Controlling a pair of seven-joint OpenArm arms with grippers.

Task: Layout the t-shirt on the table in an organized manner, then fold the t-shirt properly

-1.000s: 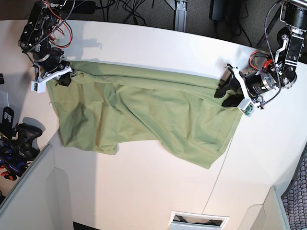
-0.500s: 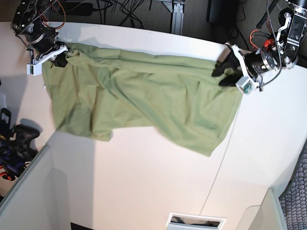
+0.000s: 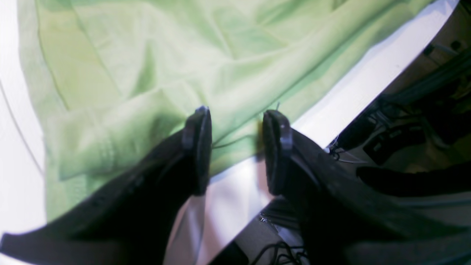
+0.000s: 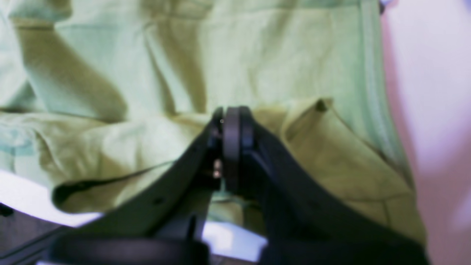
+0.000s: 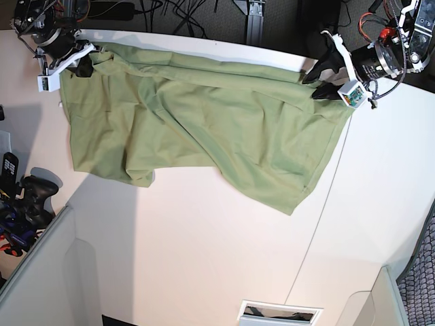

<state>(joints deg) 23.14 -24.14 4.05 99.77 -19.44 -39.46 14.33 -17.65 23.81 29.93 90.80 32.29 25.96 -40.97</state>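
The t-shirt (image 5: 204, 129) lies spread across the far half of the table (image 5: 204, 258), its upper edge running close along the table's curved far rim, and it is only partly laid out: the cloth is stretched wide between the two arms, yet broad diagonal creases cross the middle, the near edge hangs uneven with one flap reaching further toward the camera on the base view's right, and a fold bunches at the corner by the right gripper (image 4: 232, 121). That gripper's jaws are pressed together on a tuck of green fabric at the shirt's corner, as the right wrist view shows, with cloth gathered to both sides of the fingers. The left gripper (image 3: 235, 121) sits at the opposite corner with its jaws spread apart; the hem lies under and between them, and no cloth appears to be pinched, so that corner seems free on the table. By this reading the layout stage is under way but unfinished: the shirt needs flattening and squaring, sleeves and collar cannot be clearly made out, and no fold has yet been made.
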